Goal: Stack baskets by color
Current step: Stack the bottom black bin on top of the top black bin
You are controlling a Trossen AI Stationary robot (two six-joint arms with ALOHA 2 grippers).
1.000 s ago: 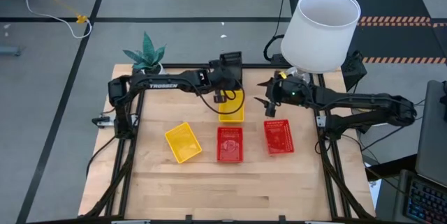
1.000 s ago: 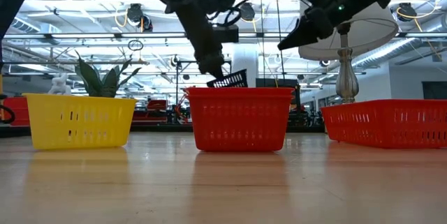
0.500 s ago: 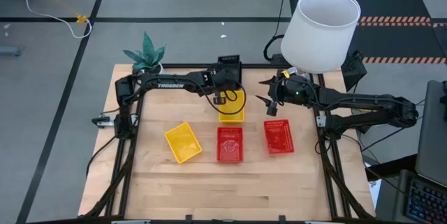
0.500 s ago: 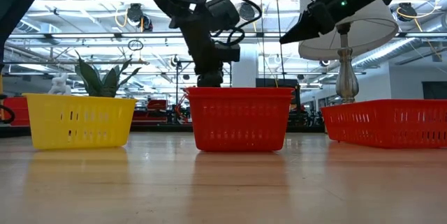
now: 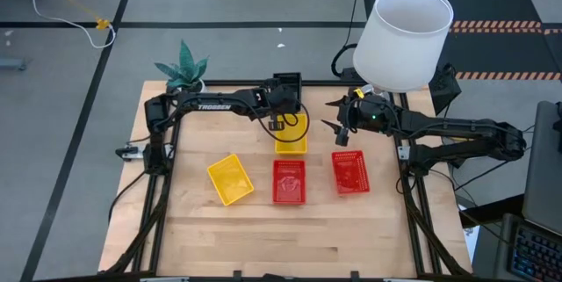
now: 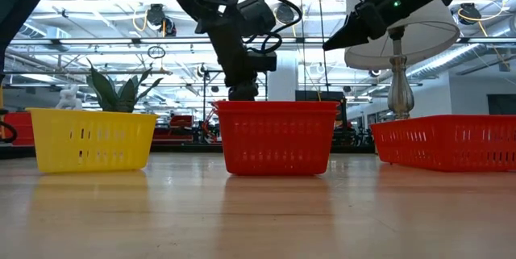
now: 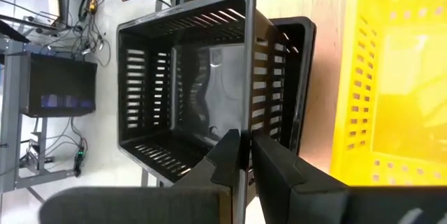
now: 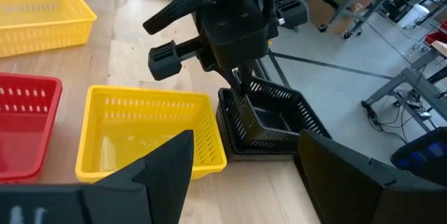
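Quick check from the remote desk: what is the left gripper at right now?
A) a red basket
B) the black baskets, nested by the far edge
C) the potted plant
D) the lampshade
B: the left gripper has its fingers astride the wall of the upper black basket, which sits nested in another beside a yellow basket.

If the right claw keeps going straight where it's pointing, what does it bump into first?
Probably the yellow basket right ahead of the right claw. The black baskets sit beside it, so depth is hard to judge.
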